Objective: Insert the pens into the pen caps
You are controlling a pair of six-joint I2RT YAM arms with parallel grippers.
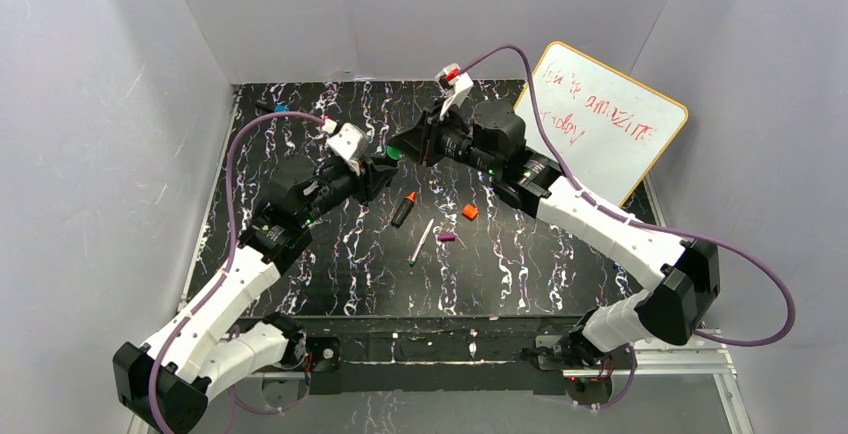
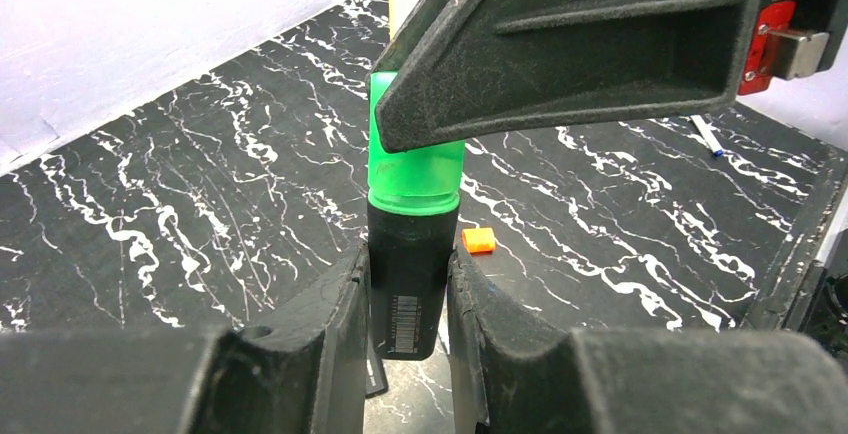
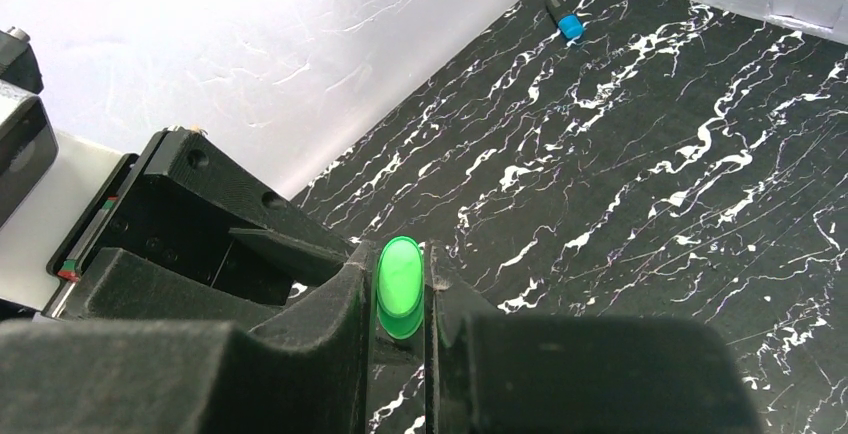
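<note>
Counter [image 1: 300, 274] is black marble-look with white veining, boxed in by plain white walls [image 1: 100, 104] on three sides. Whiteboard [image 1: 610, 119] with red scribble leans tilted against the wall at 2 o'clock. Small blue-capped item [image 1: 278, 107] lies in the far corner at 11 o'clock, well apart from everything else. Both arms come in from the near edge, left from 7 o'clock and right from 5 o'clock, elbows bent, wrists converging just past counter centre toward 12 o'clock. A purple cable [image 1: 232, 169] loops along each arm. Left pincer [image 1: 378, 166] is clamped on the stubby black marker [image 2: 405, 284], one finger on each side of the barrel, barcode label facing the wrist cam. Right pincer [image 1: 410, 146] meets it head-on and is closed on the green cap [image 2: 415, 169]. The cap sits on the marker's end, touching the barrel; can't tell if it's fully seated. The pair is held off the counter. Loose on the counter, toward 6 o'clock of the pincers: orange-tipped marker [image 1: 404, 210], uncapped; orange cap [image 1: 470, 212] near it at its 3 o'clock; white pen [image 1: 421, 242] lying diagonal; purple cap [image 1: 446, 238] just beside the pen at its 3 o'clock.
</note>
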